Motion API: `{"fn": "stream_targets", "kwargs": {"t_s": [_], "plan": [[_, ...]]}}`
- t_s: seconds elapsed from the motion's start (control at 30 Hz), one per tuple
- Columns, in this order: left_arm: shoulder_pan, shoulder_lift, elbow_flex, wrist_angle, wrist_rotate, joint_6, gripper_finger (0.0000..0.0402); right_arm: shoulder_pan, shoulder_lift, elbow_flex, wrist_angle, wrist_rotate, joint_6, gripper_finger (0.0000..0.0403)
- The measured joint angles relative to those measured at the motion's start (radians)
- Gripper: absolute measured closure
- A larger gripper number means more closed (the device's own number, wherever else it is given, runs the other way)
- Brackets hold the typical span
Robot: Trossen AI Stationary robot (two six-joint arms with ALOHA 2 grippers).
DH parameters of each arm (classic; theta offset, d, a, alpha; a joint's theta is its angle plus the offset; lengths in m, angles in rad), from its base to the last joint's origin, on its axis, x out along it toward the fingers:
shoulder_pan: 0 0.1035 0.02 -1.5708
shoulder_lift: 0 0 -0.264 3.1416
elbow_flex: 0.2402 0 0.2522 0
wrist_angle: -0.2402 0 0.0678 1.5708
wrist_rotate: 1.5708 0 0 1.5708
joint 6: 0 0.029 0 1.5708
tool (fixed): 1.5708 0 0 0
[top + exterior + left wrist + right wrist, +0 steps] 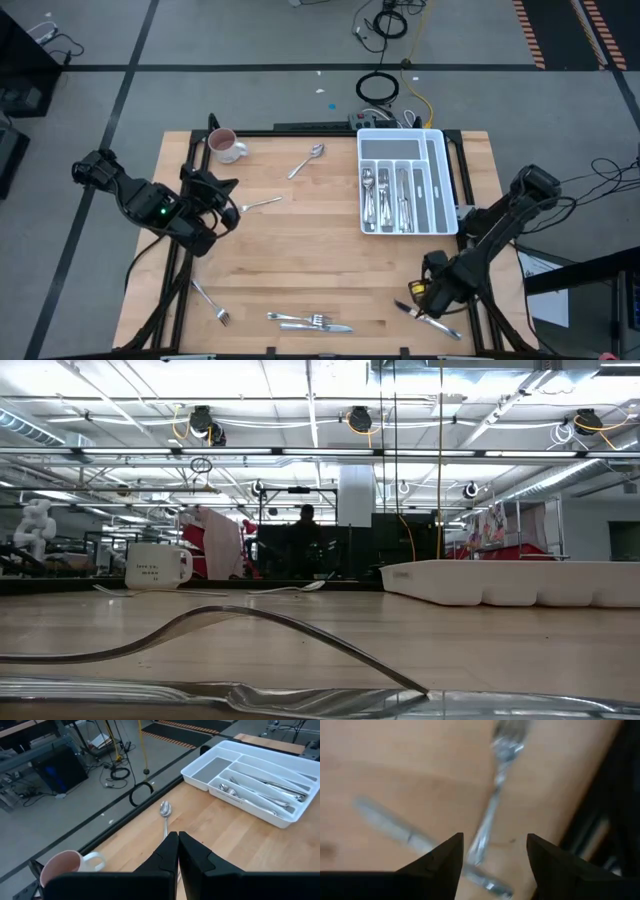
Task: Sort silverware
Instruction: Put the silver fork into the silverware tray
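The right gripper [425,303] hangs low over the lower right corner of the worktop [330,270] in the high view, its fingers [445,857] spread wide and holding nothing. Directly beneath it a fork [492,805] and a knife [395,827] lie crossed on the wood, the fork's handle showing between the 2 fingers.

The left gripper [222,205] sits at the middle left of the worktop, its jaws pressed together and empty. Just ahead of it lies a piece of silverware with a long handle [262,203]; farther toward the upper centre lies a spoon [308,160].

The white tray [436,180] stands at the upper right of the worktop, with several pieces of silverware [385,195] in its 3 left long compartments. A white mug [225,146] with a pink inside stands at the upper left. Another fork [210,302] lies at the lower left, and a small cluster of silverware [310,322] lies along the lower centre edge.
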State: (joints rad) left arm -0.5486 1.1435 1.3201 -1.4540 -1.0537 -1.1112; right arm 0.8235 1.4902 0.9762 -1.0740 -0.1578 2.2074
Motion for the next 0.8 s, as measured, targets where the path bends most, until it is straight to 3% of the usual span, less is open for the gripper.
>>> {"fn": "stream_targets", "kwargs": {"t_s": [0.2, 0.47, 0.6, 0.8], "plan": [[0.009, 0.000, 0.000, 0.005, 0.000, 0.023, 0.0384, -0.046, 0.011, -0.047, -0.014, 0.007, 0.012, 0.0191], [0.012, 0.000, 0.000, 0.005, 0.000, 0.039, 0.0384, -0.081, 0.012, -0.193, 0.224, 0.001, 0.029, 0.0190], [0.013, 0.000, 0.000, 0.004, 0.000, 0.052, 0.0384, -0.092, 0.012, -0.238, 0.244, 0.005, 0.034, 0.0191], [0.027, 0.000, 0.000, 0.003, 0.000, 0.071, 0.0384, -0.098, 0.008, -0.274, 0.312, -0.002, 0.044, 0.0235]]}}
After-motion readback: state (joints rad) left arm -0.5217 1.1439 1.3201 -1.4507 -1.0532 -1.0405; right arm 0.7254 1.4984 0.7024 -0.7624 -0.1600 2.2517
